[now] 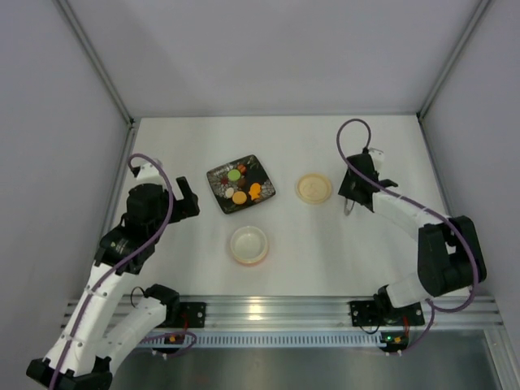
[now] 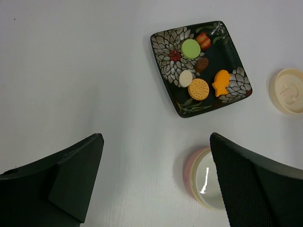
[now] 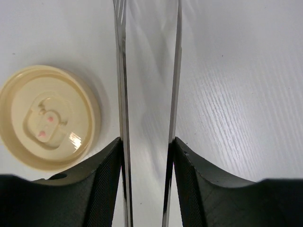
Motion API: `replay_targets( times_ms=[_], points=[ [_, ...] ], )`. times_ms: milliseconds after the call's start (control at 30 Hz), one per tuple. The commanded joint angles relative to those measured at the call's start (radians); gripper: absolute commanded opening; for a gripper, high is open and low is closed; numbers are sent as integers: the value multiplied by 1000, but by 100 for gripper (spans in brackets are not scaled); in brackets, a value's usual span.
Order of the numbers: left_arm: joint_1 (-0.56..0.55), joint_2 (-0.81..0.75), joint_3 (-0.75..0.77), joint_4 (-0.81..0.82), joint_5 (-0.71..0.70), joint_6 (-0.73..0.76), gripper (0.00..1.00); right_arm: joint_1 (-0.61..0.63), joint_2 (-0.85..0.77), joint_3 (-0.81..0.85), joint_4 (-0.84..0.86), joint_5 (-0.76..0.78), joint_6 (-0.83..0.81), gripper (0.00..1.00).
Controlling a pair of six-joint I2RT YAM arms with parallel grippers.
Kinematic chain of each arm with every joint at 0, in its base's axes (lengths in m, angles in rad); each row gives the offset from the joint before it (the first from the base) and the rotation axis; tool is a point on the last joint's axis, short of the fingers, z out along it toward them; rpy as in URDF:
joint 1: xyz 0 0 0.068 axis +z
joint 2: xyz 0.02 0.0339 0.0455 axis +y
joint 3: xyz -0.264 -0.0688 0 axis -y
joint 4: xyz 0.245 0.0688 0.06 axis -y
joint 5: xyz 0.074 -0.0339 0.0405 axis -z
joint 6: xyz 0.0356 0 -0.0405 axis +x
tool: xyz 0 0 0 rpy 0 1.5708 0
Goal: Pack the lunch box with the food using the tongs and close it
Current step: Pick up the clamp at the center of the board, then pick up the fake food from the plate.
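The right end effector (image 3: 147, 146) is clenched on the tongs (image 3: 121, 94), one pad pressed against the outside of each thin arm. The two blades run forward from it side by side with a narrow gap between them. Gripped across the arms like this, the tongs could be worked by the end effector's own squeeze. Whether they rest on the desk (image 3: 246, 85) or hang just above it cannot be told. They sit toward the right edge of the desk, in its far half. The cream lid (image 3: 47, 118) lies just beside them on the left, marked side up and apart from its container. Toward the middle, the black floral plate (image 2: 165, 66) carries all the food (image 2: 198, 88). The lunch box (image 1: 249, 244) stands open and looks empty between the plate and the near edge, so packing appears not yet begun. By the left edge the left end effector (image 2: 156, 187) hovers released, fingers spread wide and holding nothing, probably kept clear until the box needs steadying or the lid needs fitting.
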Motion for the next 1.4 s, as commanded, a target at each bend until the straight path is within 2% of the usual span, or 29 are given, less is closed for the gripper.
replay_targets(
  times_ms=[0, 233, 433, 833, 1033, 1167, 1367],
  points=[
    [-3, -28, -14, -24, 30, -21, 99, -1, -139, 22, -62, 17, -42, 45],
    [-3, -46, -29, -21, 42, -24, 99, 10, -260, 11, -139, -17, -65, 46],
    [-3, -58, -46, -13, 48, -23, 99, 30, -349, 26, -208, -43, -79, 42],
    [-3, -89, -61, -12, 38, -35, 99, 255, -402, 163, -337, -43, -72, 37],
    [-3, -86, -66, -11, 35, -38, 99, 399, -348, 229, -334, -31, -51, 36],
    [-3, -83, -67, -12, 30, -41, 99, 509, -243, 288, -322, -8, -40, 37],
    [-3, -80, -69, -13, 25, -43, 99, 611, -69, 417, -314, 8, -36, 37]
  ],
)
